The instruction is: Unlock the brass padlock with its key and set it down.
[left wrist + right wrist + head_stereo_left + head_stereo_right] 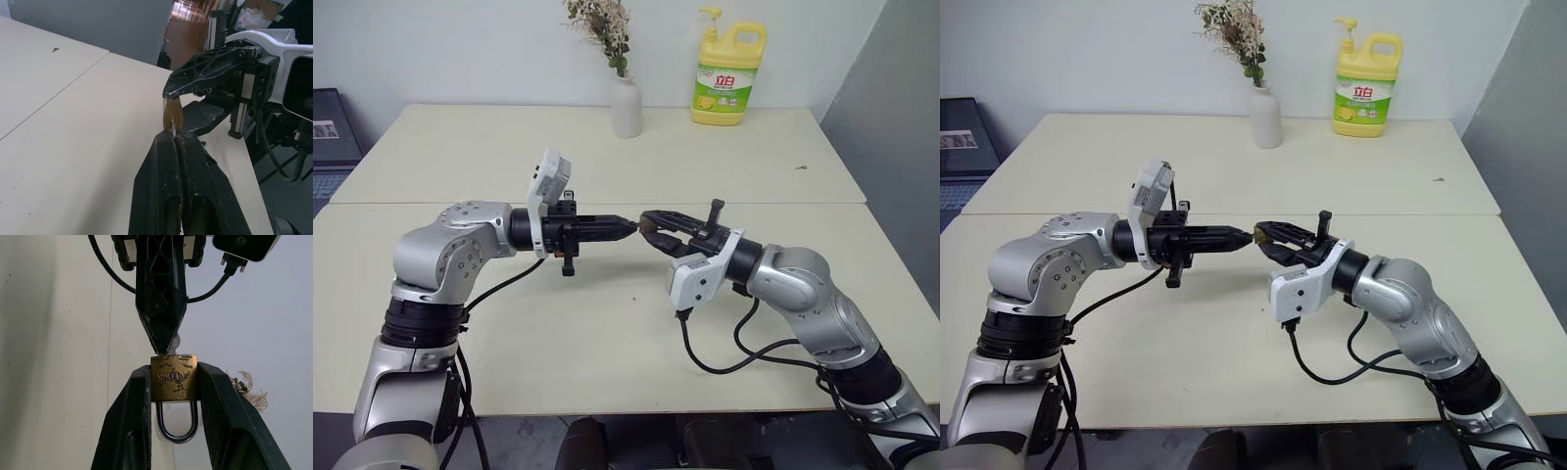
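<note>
Right tool (173, 382) clamps the brass padlock (173, 377); left tool (174, 139), closed, pinches its key (173, 128).

key (173, 128) mostly hidden between shut left end effector (174, 138) fingertips, brass padlock (173, 377) sides covered by right end effector (173, 382) fingers, laptop (331, 137) cut off at frame edge

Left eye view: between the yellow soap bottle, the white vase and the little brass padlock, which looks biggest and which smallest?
1. Yellow soap bottle, largest.
2. White vase, clearly slimmer and shorter.
3. Brass padlock, a tiny speck, even though it is nearer the camera than the other two.
</note>
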Action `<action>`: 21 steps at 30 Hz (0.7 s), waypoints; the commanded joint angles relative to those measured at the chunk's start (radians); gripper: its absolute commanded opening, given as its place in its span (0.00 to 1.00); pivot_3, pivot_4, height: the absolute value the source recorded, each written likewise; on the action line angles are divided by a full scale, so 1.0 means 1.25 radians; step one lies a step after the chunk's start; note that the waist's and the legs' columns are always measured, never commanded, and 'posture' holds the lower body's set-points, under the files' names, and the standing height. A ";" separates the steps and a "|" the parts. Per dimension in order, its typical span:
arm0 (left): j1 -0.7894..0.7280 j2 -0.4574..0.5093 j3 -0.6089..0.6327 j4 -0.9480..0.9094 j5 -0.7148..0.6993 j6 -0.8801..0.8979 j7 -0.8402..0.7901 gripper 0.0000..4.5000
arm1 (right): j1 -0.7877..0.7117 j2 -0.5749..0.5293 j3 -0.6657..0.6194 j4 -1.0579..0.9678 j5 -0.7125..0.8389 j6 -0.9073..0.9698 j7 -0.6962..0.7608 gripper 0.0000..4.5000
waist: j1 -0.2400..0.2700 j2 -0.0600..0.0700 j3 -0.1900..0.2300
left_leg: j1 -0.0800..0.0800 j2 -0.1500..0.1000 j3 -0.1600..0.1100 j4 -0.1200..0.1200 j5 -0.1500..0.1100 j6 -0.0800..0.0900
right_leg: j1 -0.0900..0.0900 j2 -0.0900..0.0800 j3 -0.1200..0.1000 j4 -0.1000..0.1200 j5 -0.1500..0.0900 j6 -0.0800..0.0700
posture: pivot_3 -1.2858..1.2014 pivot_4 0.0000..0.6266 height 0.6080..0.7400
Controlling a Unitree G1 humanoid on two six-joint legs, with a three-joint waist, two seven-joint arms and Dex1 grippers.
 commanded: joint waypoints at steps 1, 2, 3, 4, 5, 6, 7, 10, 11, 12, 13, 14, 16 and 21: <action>-0.012 -0.002 0.005 -0.012 0.006 -0.014 0.001 0.00 | -0.017 0.008 -0.013 -0.025 0.020 -0.015 0.003 0.21 | 0.000 0.000 0.000 | 0.000 0.000 0.000 0.000 0.000 0.000 | 0.000 0.000 0.000 0.000 0.000 0.000 | 0.52 0.24 1.00; -0.010 -0.002 0.004 -0.014 0.010 -0.018 0.001 0.00 | -0.016 0.008 -0.013 -0.025 0.021 -0.016 0.005 0.21 | 0.000 0.000 0.000 | 0.000 0.000 0.000 0.000 0.000 0.000 | 0.000 0.000 0.000 0.000 0.000 0.000 | 0.52 0.24 1.00; -0.007 -0.002 0.002 -0.016 0.014 -0.024 -0.001 0.00 | -0.016 0.008 -0.013 -0.024 0.021 -0.016 0.006 0.21 | 0.000 0.000 0.000 | 0.000 0.000 0.000 0.000 0.000 0.000 | 0.000 0.000 0.000 0.000 0.000 0.000 | 0.52 0.24 1.00; -0.005 -0.002 0.000 -0.017 0.019 -0.031 -0.004 0.00 | -0.014 0.008 -0.012 -0.024 0.023 -0.016 0.009 0.21 | 0.000 0.000 0.000 | 0.000 0.000 0.000 0.000 0.000 0.000 | 0.000 0.000 0.000 0.000 0.000 0.000 | 0.52 0.24 1.00; -0.003 -0.001 -0.002 -0.019 0.025 -0.041 -0.006 0.00 | -0.014 0.008 -0.012 -0.024 0.025 -0.015 0.010 0.21 | 0.000 0.000 0.000 | 0.000 0.000 0.000 0.000 0.000 0.000 | 0.000 0.000 0.000 0.000 0.000 0.000 | 0.52 0.24 1.00; -0.001 0.000 -0.004 -0.021 0.030 -0.050 -0.010 0.00 | -0.013 0.009 -0.012 -0.024 0.027 -0.012 0.012 0.21 | 0.000 0.000 0.000 | 0.000 0.000 0.000 0.000 0.000 0.000 | 0.000 0.000 0.000 0.000 0.000 0.000 | 0.52 0.24 1.00; 0.001 0.001 -0.005 -0.022 0.034 -0.058 -0.012 0.00 | -0.012 0.010 -0.012 -0.023 0.029 -0.010 0.014 0.21 | 0.000 0.000 0.000 | 0.000 0.000 0.000 0.000 0.000 0.000 | 0.000 0.000 0.000 0.000 0.000 0.000 | 0.52 0.24 1.00; 0.009 0.001 -0.012 -0.026 0.065 -0.114 -0.022 0.00 | -0.009 0.014 -0.014 -0.025 0.038 0.001 0.019 0.21 | 0.000 0.000 0.000 | 0.000 0.000 0.000 0.000 0.000 0.000 | 0.000 0.000 0.000 0.000 0.000 0.000 | 0.52 0.24 1.00; 0.012 0.002 -0.016 -0.030 0.078 -0.137 -0.026 0.00 | -0.008 0.016 -0.015 -0.027 0.041 0.004 0.021 0.21 | 0.000 0.000 0.000 | 0.000 0.000 0.000 0.000 0.000 0.000 | 0.000 0.000 0.000 0.000 0.000 0.000 | 0.52 0.24 1.00; 0.015 0.002 -0.019 -0.031 0.086 -0.152 -0.030 0.00 | -0.007 0.017 -0.015 -0.027 0.042 0.006 0.022 0.21 | 0.000 0.000 0.000 | 0.000 0.000 0.000 0.000 0.000 0.000 | 0.000 0.000 0.000 0.000 0.000 0.000 | 0.52 0.24 1.00; 0.017 0.001 -0.019 -0.033 0.091 -0.166 -0.032 0.00 | -0.006 0.018 -0.016 -0.028 0.045 0.010 0.024 0.21 | 0.000 0.000 0.000 | 0.000 0.000 0.000 0.000 0.000 0.000 | 0.000 0.000 0.000 0.000 0.000 0.000 | 0.52 0.24 1.00; 0.019 0.000 -0.020 -0.036 0.100 -0.183 -0.034 0.00 | -0.005 0.019 -0.016 -0.029 0.048 0.015 0.026 0.21 | 0.000 0.000 0.000 | 0.000 0.000 0.000 0.000 0.000 0.000 | 0.000 0.000 0.000 0.000 0.000 0.000 | 0.52 0.24 1.00; 0.021 -0.006 -0.017 -0.039 0.112 -0.209 -0.032 0.00 | -0.005 0.022 -0.017 -0.029 0.054 0.022 0.030 0.21 | 0.001 0.000 0.000 | 0.000 0.000 0.000 0.000 0.000 0.000 | 0.000 0.000 0.000 0.000 0.000 0.000 | 0.52 0.24 1.00; 0.032 -0.008 -0.024 -0.043 0.157 -0.300 -0.040 0.00 | -0.006 0.029 -0.018 -0.031 0.065 0.040 0.038 0.21 | 0.000 0.000 0.000 | 0.000 0.000 0.000 0.000 0.000 0.000 | 0.000 0.000 0.000 0.000 0.000 0.000 | 0.52 0.24 1.00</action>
